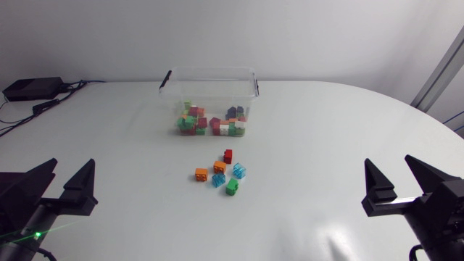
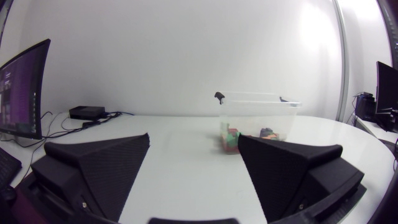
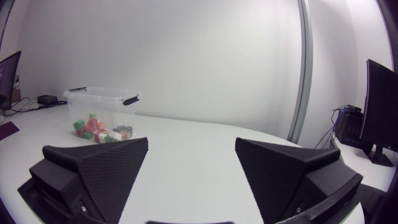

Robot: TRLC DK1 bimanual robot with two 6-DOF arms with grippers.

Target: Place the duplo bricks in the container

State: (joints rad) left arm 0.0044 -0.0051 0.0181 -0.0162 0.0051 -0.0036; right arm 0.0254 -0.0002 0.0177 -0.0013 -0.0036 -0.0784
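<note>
A clear plastic container (image 1: 209, 93) stands at the table's far middle, with several coloured duplo bricks inside. In front of it lie loose bricks: a red one (image 1: 228, 155), two orange ones (image 1: 219, 167) (image 1: 201, 175), two light blue ones (image 1: 238, 171) (image 1: 218, 180) and a green one (image 1: 232, 187). My left gripper (image 1: 64, 186) rests open at the near left, far from the bricks. At the near right my right gripper (image 1: 399, 181) is open too. The left wrist view has the container (image 2: 256, 118) ahead beyond the right finger. In the right wrist view the container (image 3: 99, 104) is ahead beyond one finger.
A black box with cables (image 1: 32, 88) sits at the table's far left corner. White tabletop (image 1: 326, 145) spreads between the grippers and the bricks.
</note>
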